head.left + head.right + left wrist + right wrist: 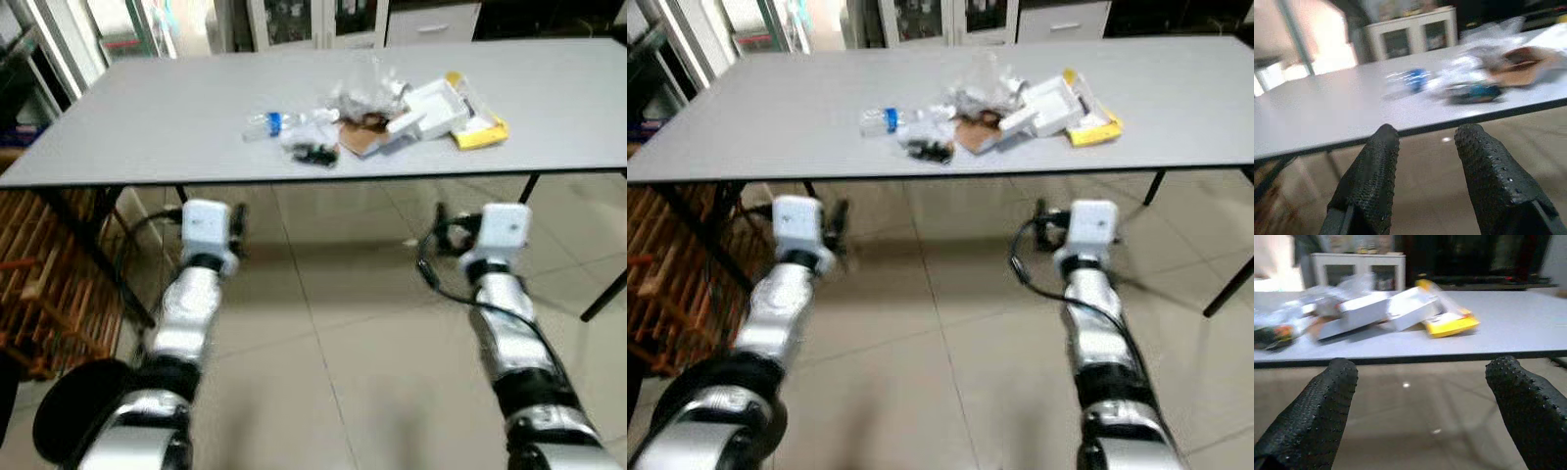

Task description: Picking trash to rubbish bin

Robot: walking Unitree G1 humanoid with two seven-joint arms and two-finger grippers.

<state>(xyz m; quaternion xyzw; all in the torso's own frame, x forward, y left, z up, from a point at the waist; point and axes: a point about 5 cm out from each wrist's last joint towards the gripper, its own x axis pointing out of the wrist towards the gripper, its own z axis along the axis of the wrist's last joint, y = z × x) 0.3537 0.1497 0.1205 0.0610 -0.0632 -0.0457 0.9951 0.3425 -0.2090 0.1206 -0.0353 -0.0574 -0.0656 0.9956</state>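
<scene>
The left gripper [1427,181] is held out in front of the robot, a little above the level of the table edge and short of it, its two black fingers [1374,181] parted by a moderate gap with nothing between them. The right gripper [1425,411] is raised to the same height beside it, its fingers spread wide and also empty. Both look staged for an approach: level and pointed at the table, so that a forward reach would bring them over the top.

Ahead of and a little below both grippers lies the grey table [176,117], and on it, a little way in from the near edge, a loose heap of trash. Ahead of the left gripper are a crushed clear bottle with a blue label [272,123] and a small dark wrapper [313,154]. Toward the middle sit crumpled clear plastic [367,96] and a brown piece of card [361,137]. Ahead of the right gripper are a white box [431,108] and a yellow packet [480,134]. The pieces touch or overlap, probably dumped together.

The table's near edge is no obstacle: both grippers are already above it and can go forward. Under the table the tiled floor [333,323] is open, with a table leg [602,284] far out beyond the right gripper and a wooden rack [49,284] beyond the left. White cabinets [323,22] stand behind the table. I cannot make out a rubbish bin.
</scene>
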